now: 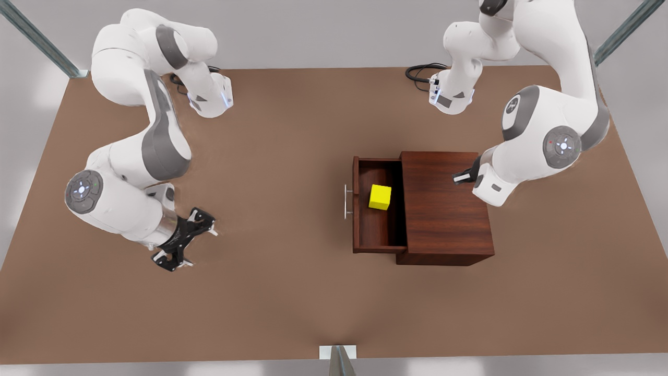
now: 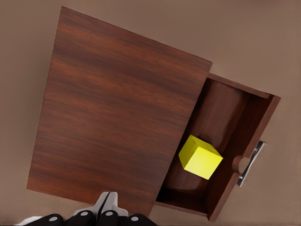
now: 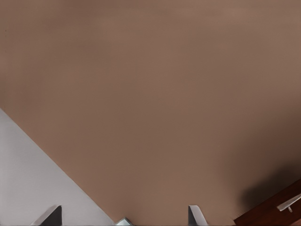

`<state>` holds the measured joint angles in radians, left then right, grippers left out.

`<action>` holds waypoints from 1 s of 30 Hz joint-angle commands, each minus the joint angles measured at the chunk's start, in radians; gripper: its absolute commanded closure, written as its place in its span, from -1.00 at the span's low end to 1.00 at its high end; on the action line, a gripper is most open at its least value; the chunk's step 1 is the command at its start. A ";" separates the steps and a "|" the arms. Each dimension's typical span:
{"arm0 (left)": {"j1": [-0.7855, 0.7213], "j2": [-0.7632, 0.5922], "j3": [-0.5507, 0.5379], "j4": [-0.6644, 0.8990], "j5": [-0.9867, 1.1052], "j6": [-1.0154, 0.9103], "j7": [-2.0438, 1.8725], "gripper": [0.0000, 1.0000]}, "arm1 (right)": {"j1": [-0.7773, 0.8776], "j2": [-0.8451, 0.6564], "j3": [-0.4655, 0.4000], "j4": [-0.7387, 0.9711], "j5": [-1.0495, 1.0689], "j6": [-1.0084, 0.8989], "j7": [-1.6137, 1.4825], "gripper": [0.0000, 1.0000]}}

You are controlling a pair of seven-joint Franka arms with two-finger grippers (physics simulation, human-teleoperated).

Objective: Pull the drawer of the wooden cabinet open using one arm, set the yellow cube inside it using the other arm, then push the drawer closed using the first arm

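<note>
Inside the open drawer (image 1: 373, 230) sits the yellow cube (image 1: 380, 197). Left end effector (image 1: 461, 178) clenched over the wooden cabinet (image 1: 443, 206); right end effector (image 1: 183, 245) released, waiting on the bench's (image 1: 282, 292) right — push squarely on the handle (image 1: 346, 201).

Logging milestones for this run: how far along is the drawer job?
Done: the drawer is pulled open and the cube sits inside it. In hand: nothing; the left gripper hangs shut over the cabinet, the right gripper is open, away over the table. Left: pushing the drawer shut.
</note>
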<state>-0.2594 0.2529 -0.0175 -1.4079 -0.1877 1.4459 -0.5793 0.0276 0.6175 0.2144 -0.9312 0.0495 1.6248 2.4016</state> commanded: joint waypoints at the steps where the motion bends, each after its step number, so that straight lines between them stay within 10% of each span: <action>1: -0.075 0.014 0.001 0.000 -0.007 0.082 -1.059 1.00 | -0.119 -0.050 -0.003 -0.093 -0.108 -0.126 -1.747 -1.00; 3: -0.168 0.045 -0.001 0.003 -0.007 0.142 -1.248 1.00 | -0.135 -0.238 -0.105 -0.434 -0.109 0.010 -2.299 -1.00; 6: -0.294 0.100 0.001 0.015 -0.009 0.249 -1.501 1.00 | -0.103 -0.444 -0.115 -0.773 -0.106 0.052 -2.335 -1.00; 30: -0.550 0.436 0.011 0.026 0.283 0.692 -1.956 1.00 | -0.113 -0.429 -0.144 -0.750 -0.160 -0.020 -2.328 -1.00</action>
<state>-0.8109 0.6899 -0.0068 -1.3750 0.0499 2.1063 -2.1087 -0.0859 0.1896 0.0705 -1.6819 -0.1108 1.6064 0.5159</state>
